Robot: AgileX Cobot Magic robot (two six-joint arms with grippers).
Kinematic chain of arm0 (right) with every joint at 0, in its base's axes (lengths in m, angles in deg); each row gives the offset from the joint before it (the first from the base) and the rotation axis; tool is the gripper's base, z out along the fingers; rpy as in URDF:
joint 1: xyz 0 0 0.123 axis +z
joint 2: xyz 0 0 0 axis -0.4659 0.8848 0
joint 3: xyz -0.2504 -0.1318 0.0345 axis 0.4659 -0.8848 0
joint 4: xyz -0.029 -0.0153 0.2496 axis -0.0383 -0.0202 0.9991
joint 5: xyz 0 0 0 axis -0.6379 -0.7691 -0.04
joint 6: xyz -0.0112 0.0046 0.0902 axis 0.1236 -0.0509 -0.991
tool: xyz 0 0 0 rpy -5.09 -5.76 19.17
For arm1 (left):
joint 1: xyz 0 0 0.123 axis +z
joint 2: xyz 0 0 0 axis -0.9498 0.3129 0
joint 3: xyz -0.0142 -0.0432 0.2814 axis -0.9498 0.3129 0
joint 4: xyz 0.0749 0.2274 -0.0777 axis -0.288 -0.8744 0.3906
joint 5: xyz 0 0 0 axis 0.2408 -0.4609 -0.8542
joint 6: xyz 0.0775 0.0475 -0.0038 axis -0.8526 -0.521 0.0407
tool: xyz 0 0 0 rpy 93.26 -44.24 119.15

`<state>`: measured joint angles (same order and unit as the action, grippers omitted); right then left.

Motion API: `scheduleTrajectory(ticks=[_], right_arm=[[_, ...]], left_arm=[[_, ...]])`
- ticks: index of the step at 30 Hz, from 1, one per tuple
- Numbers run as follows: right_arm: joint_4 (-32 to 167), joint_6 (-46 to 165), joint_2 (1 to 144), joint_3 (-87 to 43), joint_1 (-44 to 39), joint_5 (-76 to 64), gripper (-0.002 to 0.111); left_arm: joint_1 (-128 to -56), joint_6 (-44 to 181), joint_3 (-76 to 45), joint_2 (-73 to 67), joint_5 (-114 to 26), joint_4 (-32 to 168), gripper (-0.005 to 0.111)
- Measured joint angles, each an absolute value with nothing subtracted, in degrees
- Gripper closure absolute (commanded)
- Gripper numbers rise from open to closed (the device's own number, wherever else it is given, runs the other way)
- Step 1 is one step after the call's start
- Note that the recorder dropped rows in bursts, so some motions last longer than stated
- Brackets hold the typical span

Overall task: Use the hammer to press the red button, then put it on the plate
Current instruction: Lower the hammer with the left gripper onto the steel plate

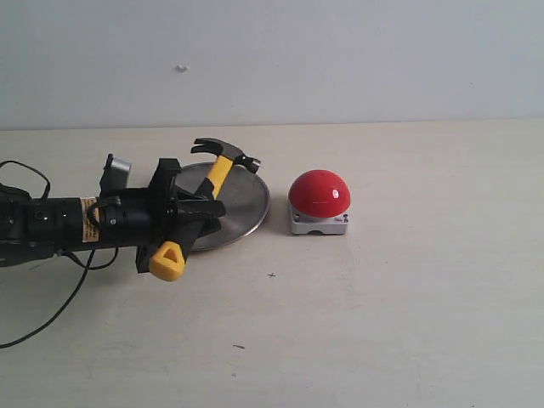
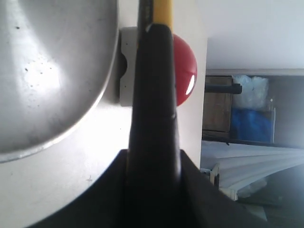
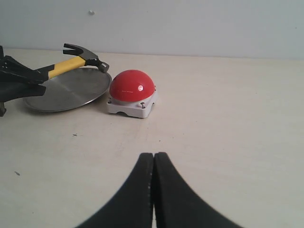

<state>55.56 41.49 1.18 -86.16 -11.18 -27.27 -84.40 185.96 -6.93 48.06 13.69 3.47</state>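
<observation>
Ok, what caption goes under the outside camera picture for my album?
The left jaws hold the hammer over the plate, its head close beside the red button.

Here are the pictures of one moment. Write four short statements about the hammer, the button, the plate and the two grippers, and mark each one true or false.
1. The left gripper grips the hammer by its black handle. True.
2. The hammer's head touches the red button. False: in the exterior view a clear gap shows between them, and the head is over the edge of the plate.
3. The right gripper has its jaws closed with nothing between them. True.
4. In the exterior view the plate lies to the right of the red button. False: it lies to the left of it.
</observation>
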Motion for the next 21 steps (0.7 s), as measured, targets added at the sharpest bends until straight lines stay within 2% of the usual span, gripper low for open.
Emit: scheduleTrajectory(ticks=[18, 20, 21], right_arm=[[55.6, 41.5, 1.2, -86.2, -11.2, -27.4, 0.108], [55.6, 41.5, 1.2, -86.2, -11.2, -27.4, 0.108], [55.6, 41.5, 1.2, -86.2, -11.2, -27.4, 0.108]], left_arm=[[-84.4, 192.1, -9.7, 51.2, 14.4, 4.1, 0.107], [-84.4, 193.2, -9.7, 51.2, 14.3, 3.3, 0.101], [-84.4, 193.8, -9.7, 51.2, 14.3, 2.9, 0.091]])
